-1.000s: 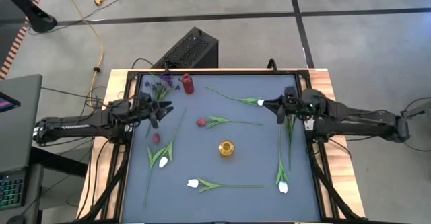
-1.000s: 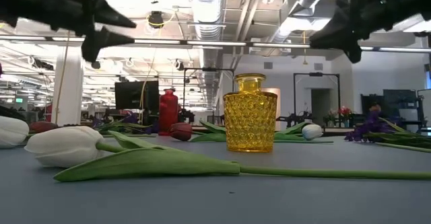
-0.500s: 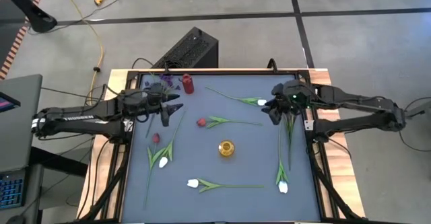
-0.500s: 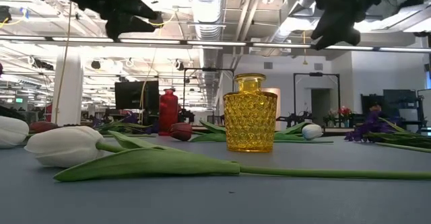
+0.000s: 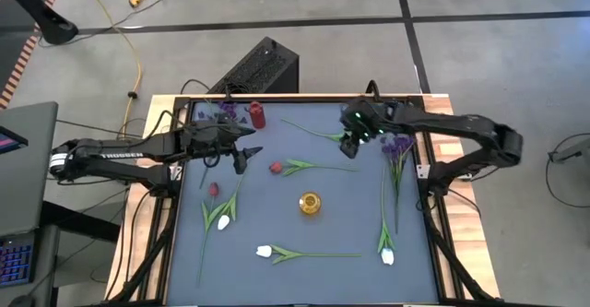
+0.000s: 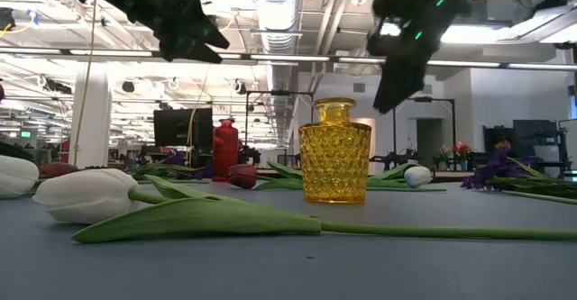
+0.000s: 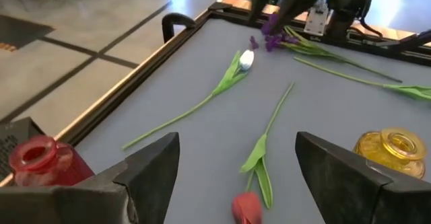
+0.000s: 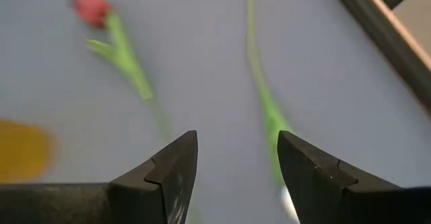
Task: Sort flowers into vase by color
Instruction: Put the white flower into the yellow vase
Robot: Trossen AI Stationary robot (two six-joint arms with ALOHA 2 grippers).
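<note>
High view is showing both arms reaching in over the worktop [image 5: 184, 252] with nothing picked up yet, so the job is looking barely begun: every flower is lying flat and both vases are standing empty. The right end effector [image 5: 348, 144] is hanging released, fingers spread, above the white tulip [image 5: 356, 140] near the far edge. The left end effector [image 5: 244, 153] is hovering, also spread and empty, close to a dark red tulip [image 5: 275, 167] at mid-table.

The next move is likely calling for the right arm to drop down and pinch that thin stem low enough to lift it cleanly, then carry it to a vase.

The flowers are lying scattered: a second dark red tulip [image 5: 213, 189] and a white tulip [image 5: 223, 221] at the left, another white one [image 5: 264, 250] toward the near edge, one more [image 5: 387, 256] at the right, and purple sprigs at the right edge [image 5: 398, 144] and far-left corner [image 5: 224, 112]. The yellow vase [image 5: 310, 203] is standing mid-table; the red vase [image 5: 256, 114] is sitting at the far left.
</note>
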